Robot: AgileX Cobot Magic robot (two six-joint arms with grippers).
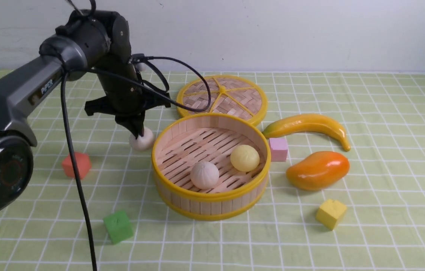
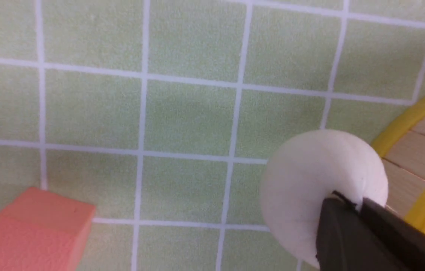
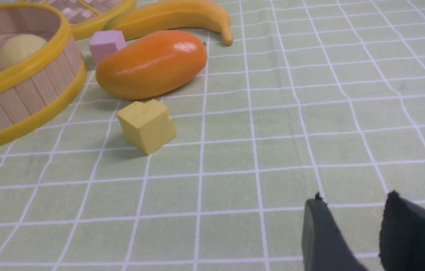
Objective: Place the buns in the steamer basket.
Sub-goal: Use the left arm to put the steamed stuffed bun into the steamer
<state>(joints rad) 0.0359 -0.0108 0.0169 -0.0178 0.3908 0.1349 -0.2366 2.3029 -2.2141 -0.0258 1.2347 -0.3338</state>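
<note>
Now L gripper (image 1: 137, 131) is pinching the last bun (image 1: 143, 140) just above the cloth (image 1: 385, 188) beside the steamer basket (image 1: 212, 196); white bun (image 1: 205, 175) & yellow bun (image 1: 245, 158) are sitting inside; next move's needing a lift over the rim; R gripper (image 3: 353, 201) is hanging spread.

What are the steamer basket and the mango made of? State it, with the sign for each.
Steamer basket: likely pale wood, matte; separate slats with seams. Its yellow rims look like smooth plastic. Mango: probably plastic, glossy; sharp light reflections on its skin.
</note>
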